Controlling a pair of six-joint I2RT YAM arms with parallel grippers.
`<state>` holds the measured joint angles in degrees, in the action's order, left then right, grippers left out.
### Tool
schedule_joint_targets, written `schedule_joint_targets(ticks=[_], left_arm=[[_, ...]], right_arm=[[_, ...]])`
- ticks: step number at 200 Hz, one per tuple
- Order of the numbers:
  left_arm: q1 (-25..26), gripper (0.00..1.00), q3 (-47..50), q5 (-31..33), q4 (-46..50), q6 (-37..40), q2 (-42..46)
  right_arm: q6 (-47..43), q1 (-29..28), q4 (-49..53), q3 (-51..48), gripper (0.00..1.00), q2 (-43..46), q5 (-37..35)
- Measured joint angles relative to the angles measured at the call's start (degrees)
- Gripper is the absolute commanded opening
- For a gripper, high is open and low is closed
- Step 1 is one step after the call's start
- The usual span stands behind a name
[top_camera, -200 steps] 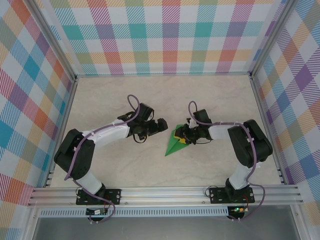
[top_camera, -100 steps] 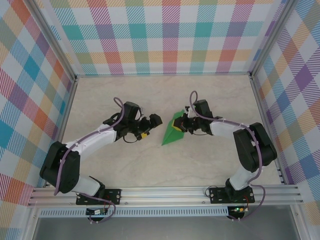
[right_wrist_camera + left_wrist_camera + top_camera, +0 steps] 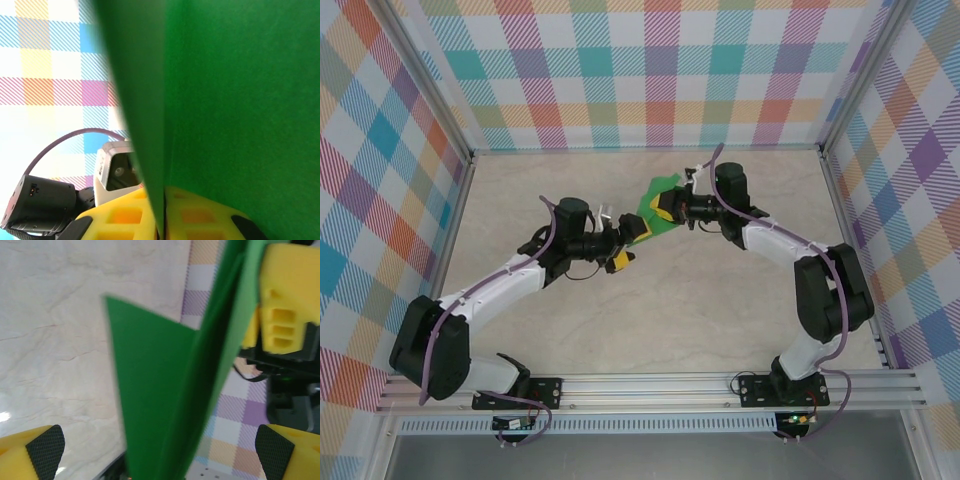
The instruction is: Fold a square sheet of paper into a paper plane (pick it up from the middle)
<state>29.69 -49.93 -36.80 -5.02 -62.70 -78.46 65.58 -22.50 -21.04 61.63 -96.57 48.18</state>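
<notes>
The table (image 3: 720,330) is bare near the front and along both sides, so there is wide room there. Toward the back, the left arm (image 3: 510,285), right arm (image 3: 775,240) and green paper (image 3: 652,198) block the middle. The checked walls (image 3: 660,80) shut three sides.

bright even light; close paper (image 3: 150,390) blurred

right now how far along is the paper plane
Done: the paper is already creased into a folded, angular shape. In hand: the right gripper is shut on its fold, holding it upright, and the open left gripper straddles it without closing. Left: it does not look like a finished dart yet, so the later folds seem undone.
</notes>
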Motion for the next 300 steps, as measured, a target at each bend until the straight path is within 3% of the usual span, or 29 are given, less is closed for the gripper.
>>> schedule_joint_targets(ticks=[55,110,211,225,256,282,300], left_arm=[[-0.2,0.84,0.35,-0.39,-13.35,-8.72,-3.87],[-0.68,0.54,2.32,1.97,-16.09,-10.1,-3.56],[-1.03,0.26,4.81,2.27,-19.34,-11.21,-3.45],[-1.05,0.2,4.81,2.23,-19.5,-11.15,-3.45],[-1.22,0.12,4.81,2.14,-18.14,-9.42,-3.43],[-2.05,0.07,4.72,2.36,-12.55,-5.79,-3.43],[-2.84,0.05,2.58,4.26,-2.58,-0.35,-3.45]], right_arm=[[4.28,0.0,-2.95,-0.02,0.12,-1.22,2.73],[4.52,0.0,-3.37,-0.39,0.12,-1.22,3.58],[4.48,0.02,-3.15,-1.88,0.14,-1.22,4.0],[4.37,0.02,-2.69,-2.01,0.18,-1.22,3.98],[1.57,0.0,0.59,-2.05,0.38,-1.22,3.17],[-5.18,0.02,10.91,-1.88,0.52,-0.5,-1.64],[-10.51,0.0,20.76,-0.74,0.59,1.33,-7.34]])
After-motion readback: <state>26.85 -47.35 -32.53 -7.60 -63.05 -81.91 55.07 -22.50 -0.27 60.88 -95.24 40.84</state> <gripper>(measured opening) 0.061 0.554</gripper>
